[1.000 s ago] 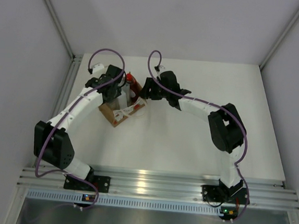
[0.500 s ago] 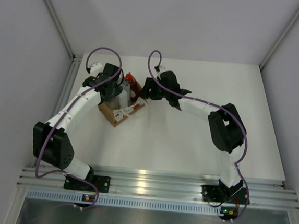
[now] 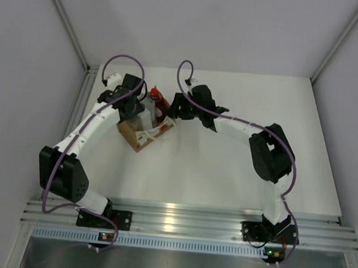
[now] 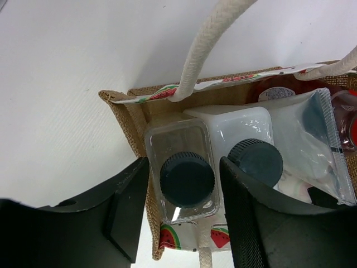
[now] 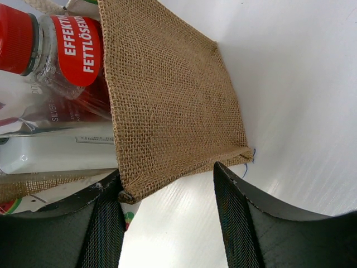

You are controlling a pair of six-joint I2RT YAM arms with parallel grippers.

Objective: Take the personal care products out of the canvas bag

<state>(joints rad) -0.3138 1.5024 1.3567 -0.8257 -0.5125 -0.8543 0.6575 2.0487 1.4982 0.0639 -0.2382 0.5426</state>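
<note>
The canvas bag (image 3: 138, 137) stands at the far left of the table, its burlap wall (image 5: 167, 100) filling the right wrist view. Inside it are the clear bottle with dark cap (image 4: 187, 178), the white bottle with dark cap (image 4: 255, 162), the silvery pouch (image 4: 312, 139) and the red bottle (image 5: 61, 47). My left gripper (image 4: 183, 209) is open just above the bag. One finger is outside the bag wall and the other between the two caps, so the clear bottle sits between them. My right gripper (image 5: 167, 220) is open at the bag's outer side, its left finger (image 5: 106, 223) at a top corner.
White rope handles (image 4: 206, 50) loop over the bag's mouth, close to my left fingers. Metal frame posts (image 3: 64, 17) rise at the back corners. The white tabletop (image 3: 238, 177) extends to the right and toward the front rail.
My left gripper has shifted slightly toward the far left over the bag. The right arm and the bag have not visibly moved.
</note>
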